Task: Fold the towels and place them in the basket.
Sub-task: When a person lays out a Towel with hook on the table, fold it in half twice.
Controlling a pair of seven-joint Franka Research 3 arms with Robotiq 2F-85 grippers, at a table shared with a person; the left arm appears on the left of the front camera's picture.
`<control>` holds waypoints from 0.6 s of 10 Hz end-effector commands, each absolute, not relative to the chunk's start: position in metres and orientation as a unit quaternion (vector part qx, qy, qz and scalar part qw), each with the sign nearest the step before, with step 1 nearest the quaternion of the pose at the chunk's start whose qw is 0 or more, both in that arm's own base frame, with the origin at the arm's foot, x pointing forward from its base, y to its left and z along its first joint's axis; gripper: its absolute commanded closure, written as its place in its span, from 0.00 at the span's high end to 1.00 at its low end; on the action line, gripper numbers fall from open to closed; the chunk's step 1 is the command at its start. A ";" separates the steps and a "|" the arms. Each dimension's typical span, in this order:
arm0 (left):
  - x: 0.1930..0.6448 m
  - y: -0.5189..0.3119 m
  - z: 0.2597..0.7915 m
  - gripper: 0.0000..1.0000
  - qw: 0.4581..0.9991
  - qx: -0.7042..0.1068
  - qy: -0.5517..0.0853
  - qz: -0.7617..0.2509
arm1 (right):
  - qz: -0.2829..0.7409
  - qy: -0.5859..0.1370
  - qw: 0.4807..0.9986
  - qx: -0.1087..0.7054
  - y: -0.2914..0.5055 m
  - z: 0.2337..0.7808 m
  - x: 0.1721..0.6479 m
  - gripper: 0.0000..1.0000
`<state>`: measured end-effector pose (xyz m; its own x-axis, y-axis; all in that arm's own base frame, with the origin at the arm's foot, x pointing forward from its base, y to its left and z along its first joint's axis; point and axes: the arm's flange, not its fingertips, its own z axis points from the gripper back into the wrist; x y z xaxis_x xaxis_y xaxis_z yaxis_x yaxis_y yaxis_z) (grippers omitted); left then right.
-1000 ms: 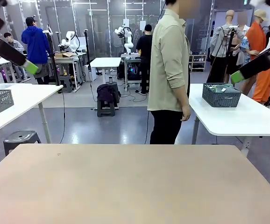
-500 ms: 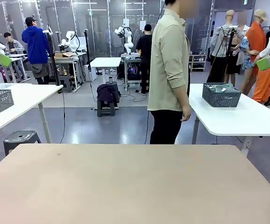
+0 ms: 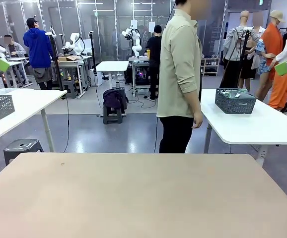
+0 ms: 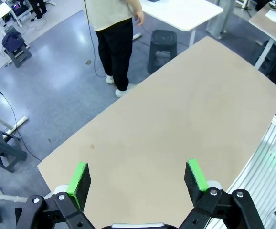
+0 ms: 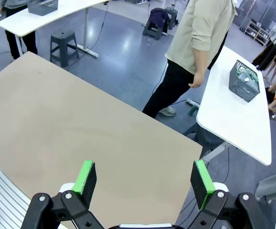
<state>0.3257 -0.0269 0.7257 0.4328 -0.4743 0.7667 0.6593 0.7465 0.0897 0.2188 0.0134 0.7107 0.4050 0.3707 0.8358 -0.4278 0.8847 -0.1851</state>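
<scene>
1. On the white side table [image 3: 262, 126] beside the person [image 3: 179, 74], the basket [image 3: 235, 101] holds pale towels [image 3: 234, 93].
2. The left gripper [image 4: 137, 172] hangs wide open above the tan table [image 4: 176, 109], well apart from the basket.
3. The right gripper [image 5: 143, 174] gapes wide too, equally far off.

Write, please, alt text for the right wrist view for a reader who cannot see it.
The right gripper, jaws open, hangs high over a tan table. A person in a beige shirt stands at its far edge, beside a white table bearing a dark mesh basket with towels inside.
</scene>
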 end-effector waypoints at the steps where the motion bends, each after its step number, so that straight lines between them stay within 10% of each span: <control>1: 0.326 -0.027 0.726 1.00 0.838 -0.115 -0.412 -0.339 | 0.238 -0.492 0.837 0.030 0.012 0.712 0.218 1.00; 6: 0.326 -0.027 0.726 1.00 0.838 -0.115 -0.412 -0.339 | 0.238 -0.493 0.836 0.029 0.013 0.713 0.218 1.00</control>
<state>0.3255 -0.0271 0.7259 0.4333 -0.4751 0.7659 0.6577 0.7477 0.0918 0.2177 0.0128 0.7134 0.4007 0.3693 0.8385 -0.4263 0.8852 -0.1862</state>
